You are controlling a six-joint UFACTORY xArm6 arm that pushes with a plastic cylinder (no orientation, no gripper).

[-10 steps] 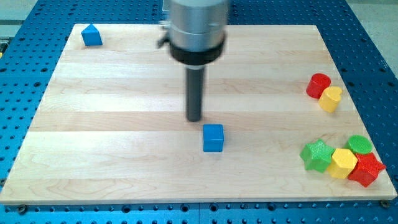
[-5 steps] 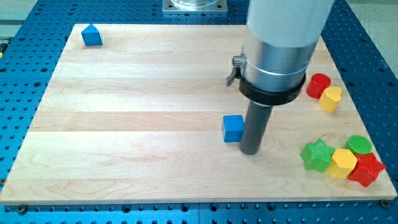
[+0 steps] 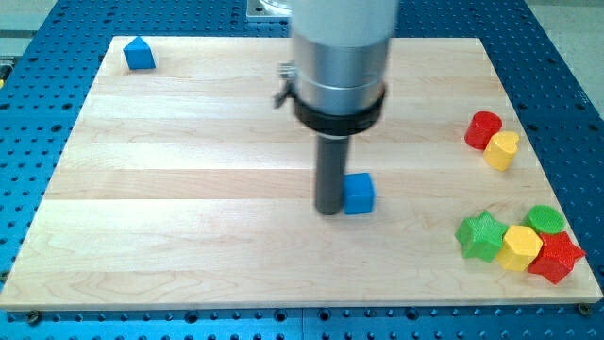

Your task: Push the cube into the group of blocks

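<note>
Green star and its yellow and red neighbours sat nearest, while mid-board the blue cube, probably light, stiff and prone to turning, touched my tip, which grasped nothing, on its left face.

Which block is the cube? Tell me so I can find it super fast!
Look at the wooden board and find the big dark rod near its middle. Right against my tip, on the view's right side, sits the blue cube. The only other blue block is far off in the top-left corner and has a pointed top.
</note>
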